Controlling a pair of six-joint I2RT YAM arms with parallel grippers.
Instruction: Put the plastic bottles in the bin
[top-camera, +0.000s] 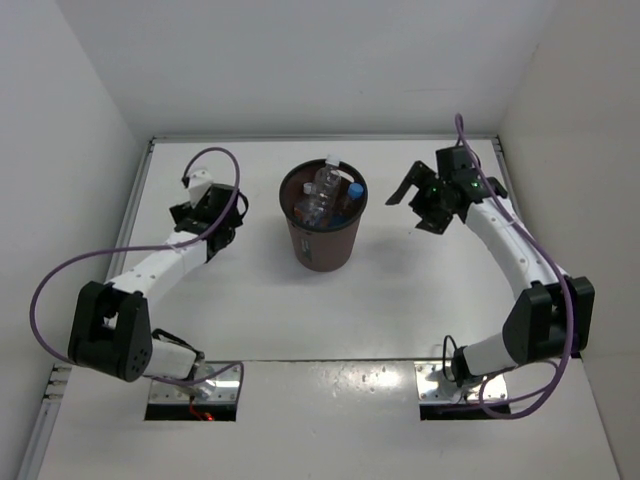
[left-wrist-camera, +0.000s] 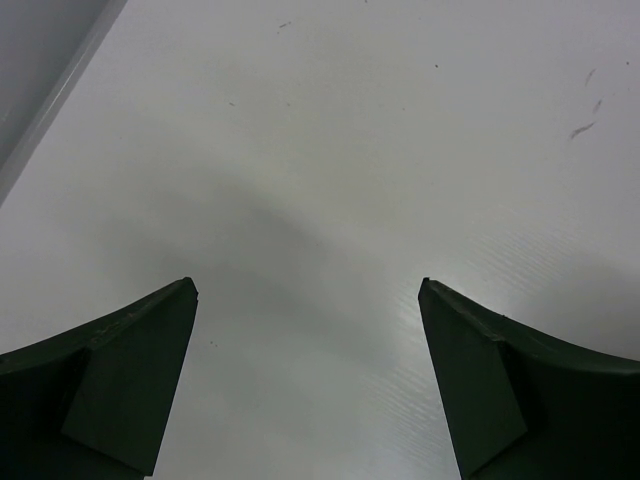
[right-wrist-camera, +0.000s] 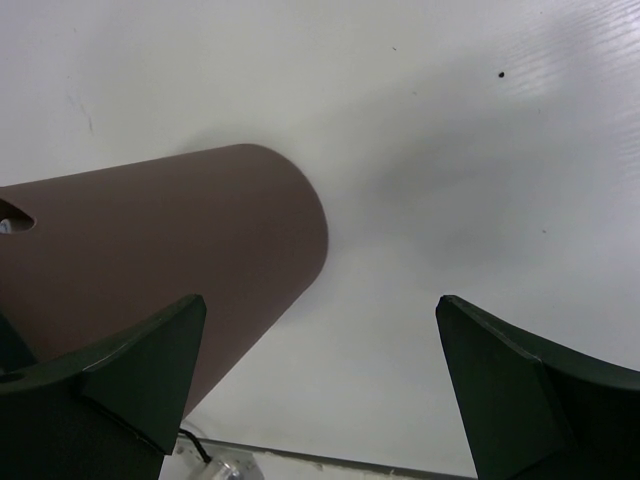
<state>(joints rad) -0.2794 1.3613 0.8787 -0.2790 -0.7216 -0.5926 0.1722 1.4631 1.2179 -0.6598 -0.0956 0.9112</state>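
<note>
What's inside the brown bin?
Clear plastic bottles lie piled in the bin, one showing a blue cap. How many there are, and anything beneath them, is hidden.

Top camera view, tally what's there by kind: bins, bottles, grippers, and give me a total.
Brown bin: 1
Plastic bottles: 3 that can be told apart, all inside the bin; they overlap, so more may be hidden
Grippers: 2, the left gripper and the right gripper, both open and empty
Total: 6
</note>
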